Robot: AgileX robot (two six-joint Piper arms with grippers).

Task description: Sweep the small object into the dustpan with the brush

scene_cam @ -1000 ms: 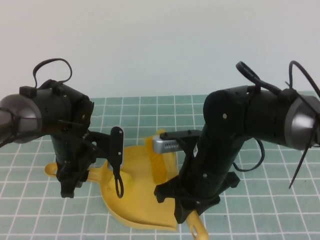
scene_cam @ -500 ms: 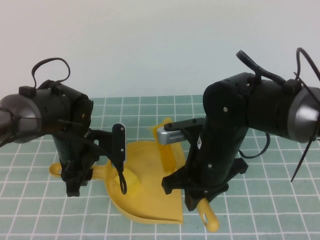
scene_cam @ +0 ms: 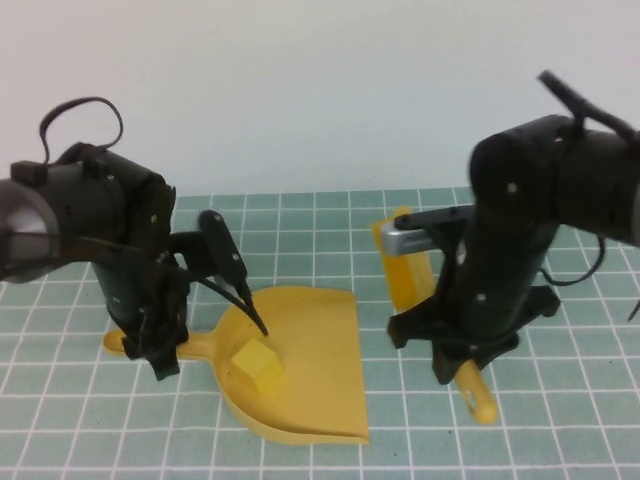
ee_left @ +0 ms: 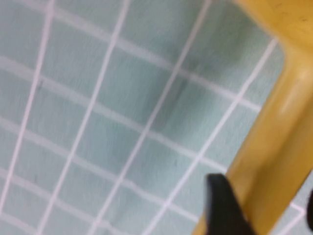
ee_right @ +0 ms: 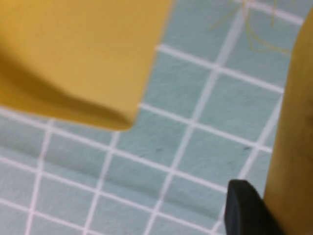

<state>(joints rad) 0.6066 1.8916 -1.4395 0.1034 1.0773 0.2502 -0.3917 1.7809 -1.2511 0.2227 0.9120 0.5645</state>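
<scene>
The dustpan (scene_cam: 320,340) lies flat on the green grid mat, scoop opening toward the near right. The small object (scene_cam: 258,364), a yellow cube, rests inside the scoop near its handle end. My left gripper (scene_cam: 158,358) stands over the dustpan's handle (ee_left: 274,147). It is open, one finger (ee_left: 220,205) beside the handle and a gap on the handle's other side. My right gripper (scene_cam: 456,368) is shut on the brush handle (ee_right: 293,147), to the right of the dustpan. The brush's bristle block (scene_cam: 405,268) points away from me and its handle end (scene_cam: 478,400) toward me.
Green mat with white grid lines (scene_cam: 560,420) covers the table, and a plain white wall stands behind. A corner of the dustpan scoop (ee_right: 73,58) shows in the right wrist view, apart from the brush. Black cables loop above both arms.
The right arm has carried the brush rightward out of the dustpan. The cube now shows inside the scoop. The left gripper has opened round the dustpan handle.
</scene>
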